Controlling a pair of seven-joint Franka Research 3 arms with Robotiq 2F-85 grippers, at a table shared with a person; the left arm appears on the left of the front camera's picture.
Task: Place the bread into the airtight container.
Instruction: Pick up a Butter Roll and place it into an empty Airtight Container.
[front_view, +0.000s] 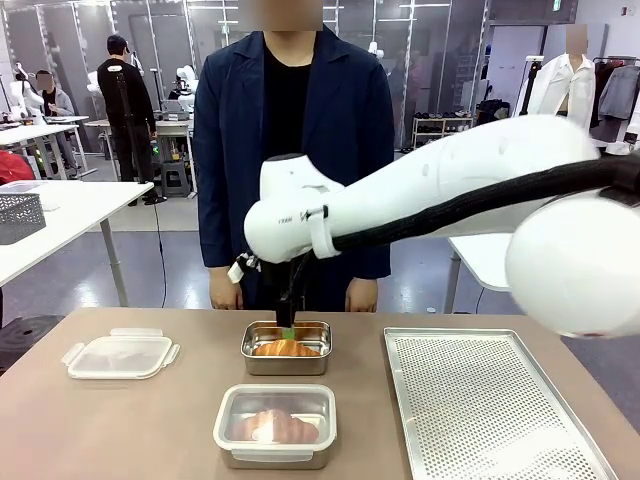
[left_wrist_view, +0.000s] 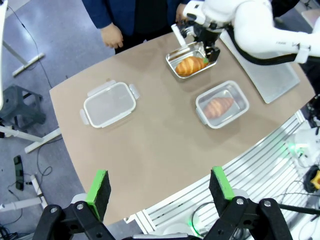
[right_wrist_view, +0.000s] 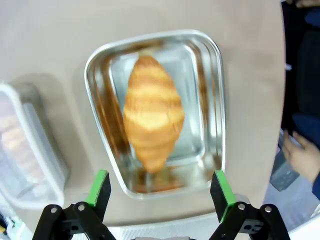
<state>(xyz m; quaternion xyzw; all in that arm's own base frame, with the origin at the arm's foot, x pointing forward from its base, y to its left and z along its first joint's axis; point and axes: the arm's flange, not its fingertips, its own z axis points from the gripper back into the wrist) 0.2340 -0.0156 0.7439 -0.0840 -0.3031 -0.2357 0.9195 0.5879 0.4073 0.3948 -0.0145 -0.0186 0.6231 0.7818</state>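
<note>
the right gripper (right_wrist_view: 160, 187) hangs with its jaws spread wide and empty just above a croissant (right_wrist_view: 152, 119) lying in an uncovered steel container (right_wrist_view: 212, 75), touching neither as far as the wrist view shows. from across the room the white right arm (front_view: 430, 190) sweeps in from the right side over the tan table (front_view: 100, 420), its black fingers pointing down into that far container, while a person in a navy jacket (front_view: 225, 150) stands at the far edge with both hands hanging at the table's rim.

a large perforated metal tray (front_view: 490, 400) lies bare on the robot's right. nearer the robot, a second steel container (front_view: 275, 428) wears a clear lid, and another piece of bread (front_view: 275, 427) shows through it. off to the robot's left sits a clear plastic lid with side clips (front_view: 120, 355), flat on the table and well apart from both containers.

the left wrist camera, high above the table, takes in the whole layout that the right wrist view crops out: lid, both containers, tray edge and the person's hand (left_wrist_view: 112, 36). the left gripper (left_wrist_view: 160, 187) hovers well clear of everything, green pads (left_wrist_view: 99, 187) set wide apart, nothing between them.

the right wrist view shows the croissant's browned ridges, lying lengthwise in its container.
</note>
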